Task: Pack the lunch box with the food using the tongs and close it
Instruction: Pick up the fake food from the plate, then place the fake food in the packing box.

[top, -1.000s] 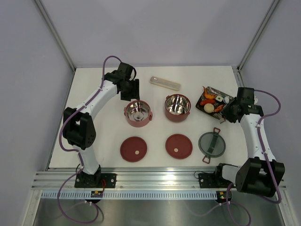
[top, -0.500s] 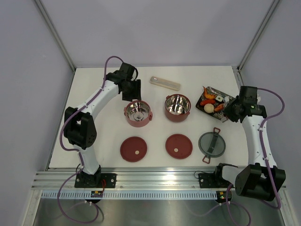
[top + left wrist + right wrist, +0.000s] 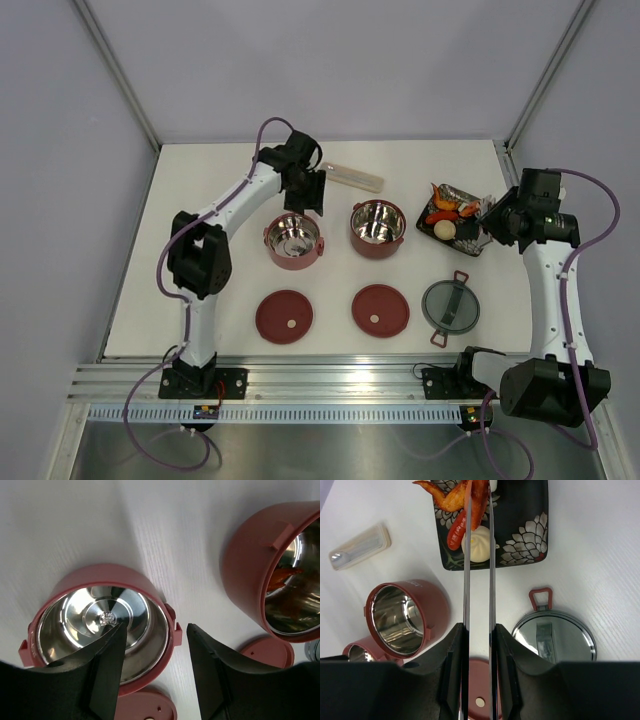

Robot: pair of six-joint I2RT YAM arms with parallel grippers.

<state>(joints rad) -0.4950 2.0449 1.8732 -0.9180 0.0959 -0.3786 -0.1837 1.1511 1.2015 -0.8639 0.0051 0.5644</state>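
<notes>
Two maroon lunch box bowls stand open: the left bowl [image 3: 293,240] [image 3: 100,572] and the right bowl [image 3: 378,228] [image 3: 402,612]. My left gripper [image 3: 312,195] [image 3: 156,630] hangs open above the rim of the left bowl, holding nothing. My right gripper [image 3: 495,222] [image 3: 479,630] is shut on the silver tongs [image 3: 466,580]. The tong tips reach the orange-red food [image 3: 445,210] [image 3: 455,500] on the black tray [image 3: 470,240] [image 3: 520,550]. A white piece [image 3: 444,229] [image 3: 477,550] lies beside them. Two maroon disc lids [image 3: 284,316] [image 3: 380,309] and the grey top lid [image 3: 450,305] [image 3: 555,640] lie nearer the arms.
A pale beige cutlery case [image 3: 352,177] [image 3: 360,547] lies at the back behind the bowls, close to my left wrist. Grey walls enclose the white table [image 3: 163,298] on three sides.
My left arm has swung right, from behind the left bowl to above its rim. My right arm has shifted slightly back and right, still holding the tongs.
</notes>
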